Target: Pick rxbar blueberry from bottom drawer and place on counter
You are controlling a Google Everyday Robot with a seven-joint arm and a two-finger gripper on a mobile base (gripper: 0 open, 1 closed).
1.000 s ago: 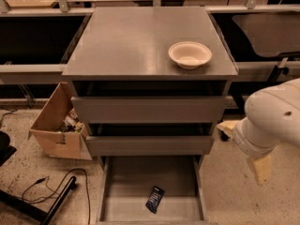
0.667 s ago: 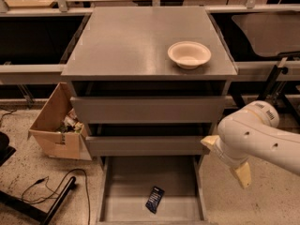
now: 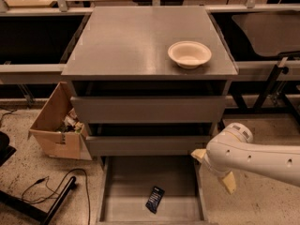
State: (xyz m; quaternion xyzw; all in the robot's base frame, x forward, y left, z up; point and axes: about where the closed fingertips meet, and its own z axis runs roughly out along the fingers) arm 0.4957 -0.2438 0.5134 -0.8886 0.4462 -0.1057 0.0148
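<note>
The rxbar blueberry (image 3: 154,199), a small dark wrapper with pale print, lies flat on the floor of the open bottom drawer (image 3: 126,191), near its front middle. The counter (image 3: 126,41) is the grey top of the cabinet above. My gripper (image 3: 214,168) hangs on the white arm just outside the drawer's right wall, above and to the right of the bar. Its two beige fingers (image 3: 229,182) stand apart with nothing between them.
A white bowl (image 3: 189,54) sits on the counter's right side. Two upper drawers (image 3: 147,109) stand slightly pulled out. An open cardboard box (image 3: 55,128) of clutter stands on the floor at the left, with black cables (image 3: 44,186) beside it.
The arm has swung left and lower, from the right edge of the view to just beside the bottom drawer's right wall. The bar and the bowl have not moved.
</note>
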